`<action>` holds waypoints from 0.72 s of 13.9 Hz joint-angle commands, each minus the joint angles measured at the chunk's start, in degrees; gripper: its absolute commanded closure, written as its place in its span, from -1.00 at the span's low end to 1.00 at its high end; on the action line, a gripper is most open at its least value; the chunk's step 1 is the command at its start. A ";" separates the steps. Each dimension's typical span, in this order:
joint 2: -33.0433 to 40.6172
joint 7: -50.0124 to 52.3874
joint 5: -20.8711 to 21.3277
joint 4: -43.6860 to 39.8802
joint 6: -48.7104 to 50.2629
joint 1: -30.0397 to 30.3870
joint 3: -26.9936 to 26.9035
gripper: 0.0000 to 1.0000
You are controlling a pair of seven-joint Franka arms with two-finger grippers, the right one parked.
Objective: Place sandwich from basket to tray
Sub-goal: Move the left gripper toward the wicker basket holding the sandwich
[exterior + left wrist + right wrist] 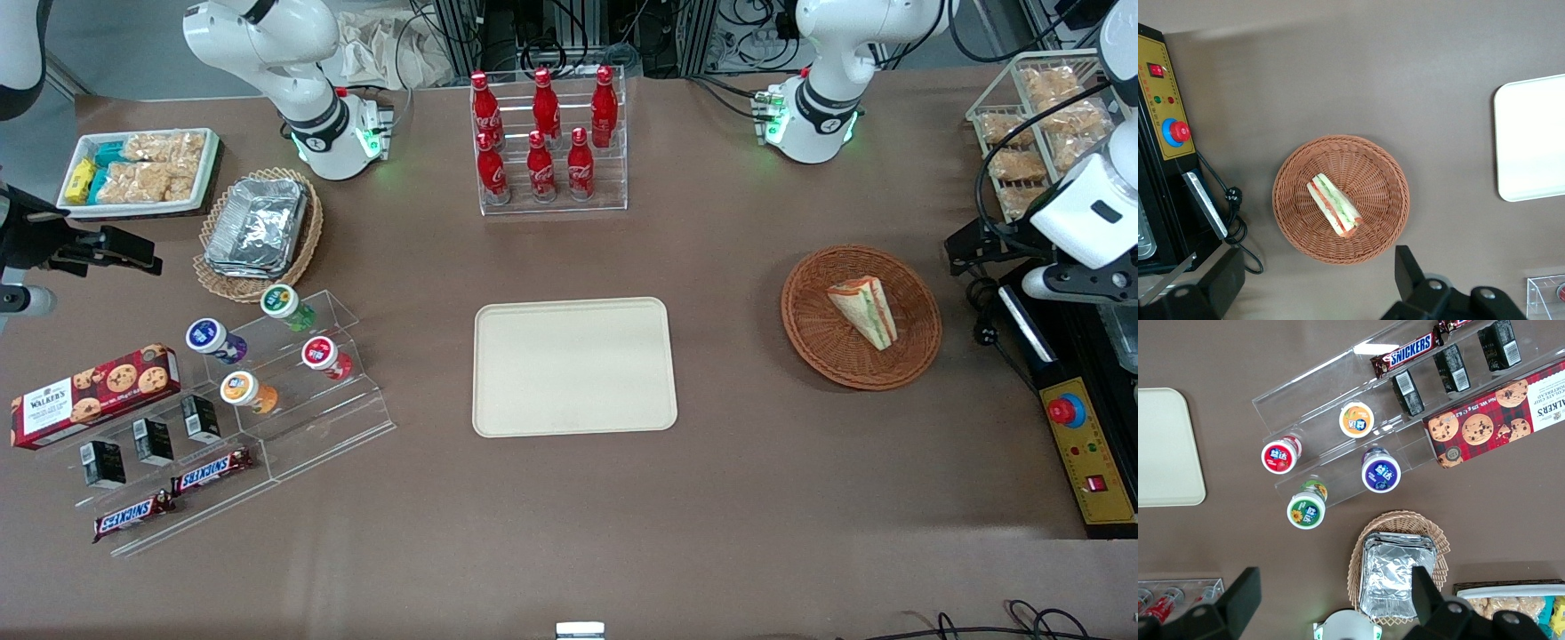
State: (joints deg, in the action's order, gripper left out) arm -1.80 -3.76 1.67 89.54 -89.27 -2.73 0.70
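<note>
The sandwich [864,309] lies alone in the basket [916,351], which sits on the brown worktop [569,524] toward the working arm's end, well apart from the tray [573,366] at the middle. The tray is bare. In the left wrist view the sandwich [1333,204] shows green and red filling along its edge and rests near the middle of the basket [1385,167], with a corner of the tray [1531,140] also in sight.

The gripper [1315,283] hangs above the worktop over the basket's edge, touching nothing; its two dark fingers [1408,270] are spread wide apart with nothing between them.

Near the worktop's edge farthest from the front camera, a clear rack [553,142] holds six red Coca-Cola bottles [540,164], three in each of two rows. Toward the parked arm's end, a clear stepped stand [293,418] carries four small round-lidded cups [206,338] with purple, green, red and orange lids, their print too small to read; three small black boxes [153,441]; and two Snickers bars [212,470]. A red tartan Walkers cookie box [93,395] leans at the stand's end. A paler wicker basket [258,233] holds a stack of foil containers [258,222], and beside it a white snack tray [138,171] carries crumbly beige packs. At the working arm's end, a yellow control box [1089,462] bears a red stop button [1065,411].
</note>
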 commanded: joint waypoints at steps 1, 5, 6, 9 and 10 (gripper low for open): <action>-1.01 -1.24 0.00 -2.27 1.38 0.62 0.00 -1.00; -1.53 -0.19 0.44 -1.84 1.38 0.54 0.00 -1.00; -1.88 1.55 0.53 -1.74 1.56 0.54 -0.09 -1.00; -2.15 14.53 0.53 0.53 1.12 0.36 0.00 -1.00; -2.15 17.36 0.53 1.15 0.86 0.27 0.09 -1.00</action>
State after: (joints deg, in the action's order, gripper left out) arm -3.90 7.48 1.74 89.94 -88.71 -2.57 0.32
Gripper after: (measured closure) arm 0.000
